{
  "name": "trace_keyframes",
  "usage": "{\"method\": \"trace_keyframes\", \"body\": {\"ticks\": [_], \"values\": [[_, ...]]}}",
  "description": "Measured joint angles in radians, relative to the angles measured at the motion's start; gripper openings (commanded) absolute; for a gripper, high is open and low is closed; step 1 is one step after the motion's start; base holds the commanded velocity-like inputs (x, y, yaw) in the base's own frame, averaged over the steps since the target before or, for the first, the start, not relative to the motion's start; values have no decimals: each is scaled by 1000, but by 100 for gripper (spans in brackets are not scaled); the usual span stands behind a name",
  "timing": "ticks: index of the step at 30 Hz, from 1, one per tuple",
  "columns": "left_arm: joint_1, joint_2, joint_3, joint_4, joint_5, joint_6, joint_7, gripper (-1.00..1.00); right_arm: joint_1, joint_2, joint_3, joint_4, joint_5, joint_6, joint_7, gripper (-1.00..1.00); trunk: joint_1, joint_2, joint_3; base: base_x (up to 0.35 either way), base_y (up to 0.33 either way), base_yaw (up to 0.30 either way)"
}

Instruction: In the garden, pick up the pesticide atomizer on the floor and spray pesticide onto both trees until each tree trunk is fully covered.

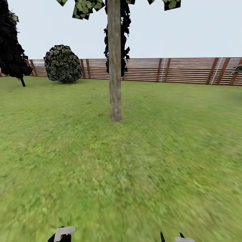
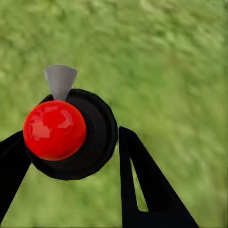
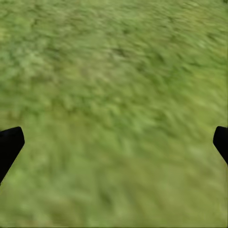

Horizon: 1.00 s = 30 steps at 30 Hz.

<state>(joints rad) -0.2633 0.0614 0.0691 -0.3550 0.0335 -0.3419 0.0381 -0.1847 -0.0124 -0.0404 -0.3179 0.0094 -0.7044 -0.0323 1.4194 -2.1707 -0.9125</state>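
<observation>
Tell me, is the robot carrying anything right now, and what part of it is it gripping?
Yes: the left hand holds the pesticide atomizer, its fingers on either side of the round black body. The right hand is open and empty.

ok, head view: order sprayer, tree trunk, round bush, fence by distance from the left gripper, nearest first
1. Sprayer: held in the left gripper itself.
2. Tree trunk: ahead, mid-lawn.
3. Round bush: far left, just before the fence.
4. Fence: along the back edge.
</observation>
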Motion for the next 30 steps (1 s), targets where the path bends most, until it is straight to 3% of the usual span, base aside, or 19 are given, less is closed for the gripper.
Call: {"method": "trace_keyframes", "body": {"ticks": [30], "values": [[0,0,0,0,0,0,0,-100,0,0,0,0,0,0,0,100,0,0,0,338,0,0]]}}
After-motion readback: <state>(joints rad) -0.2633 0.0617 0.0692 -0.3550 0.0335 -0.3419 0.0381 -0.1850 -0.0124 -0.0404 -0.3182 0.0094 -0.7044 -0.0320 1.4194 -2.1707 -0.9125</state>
